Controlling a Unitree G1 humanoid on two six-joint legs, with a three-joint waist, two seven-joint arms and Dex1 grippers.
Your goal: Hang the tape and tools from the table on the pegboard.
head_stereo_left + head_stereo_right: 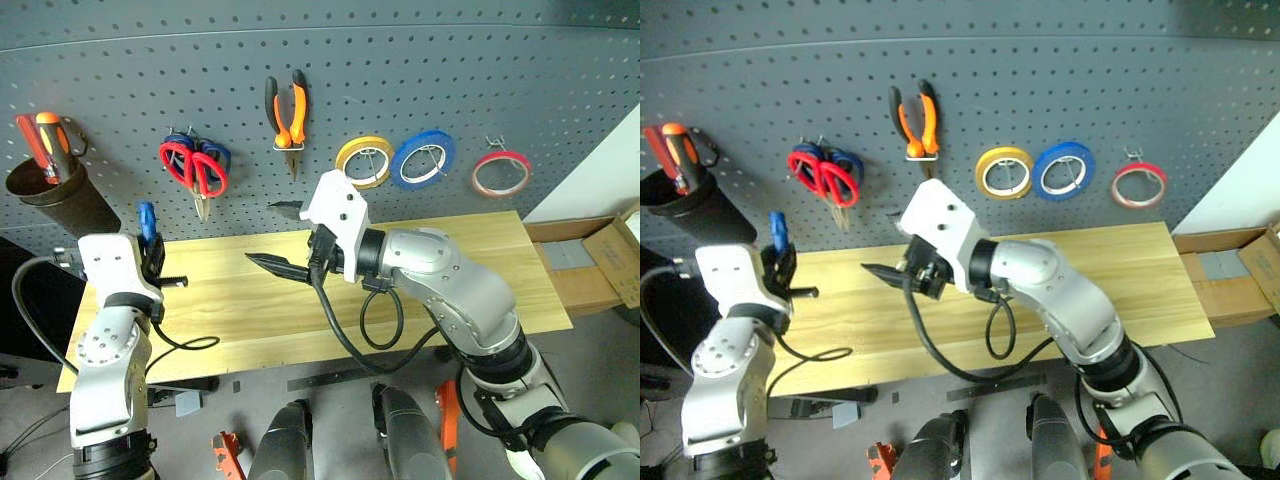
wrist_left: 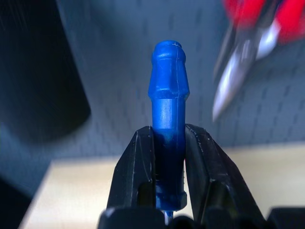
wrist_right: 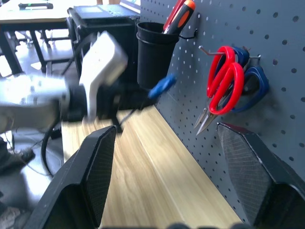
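My left gripper is shut on the small blue-handled screwdriver, held upright above the left end of the table, close in front of the pegboard. The left wrist view shows the blue handle clamped between both fingers. My right gripper hangs open and empty over the table's middle, pointing left. The red-handled scissors, the orange-and-black pliers and the thin red tape ring hang on pegboard hooks.
A black cup holding red and orange screwdrivers hangs at the pegboard's far left. Blue-handled scissors hang behind the red ones. A yellow roll and a blue roll hang mid-board. Cardboard boxes stand to the right of the table.
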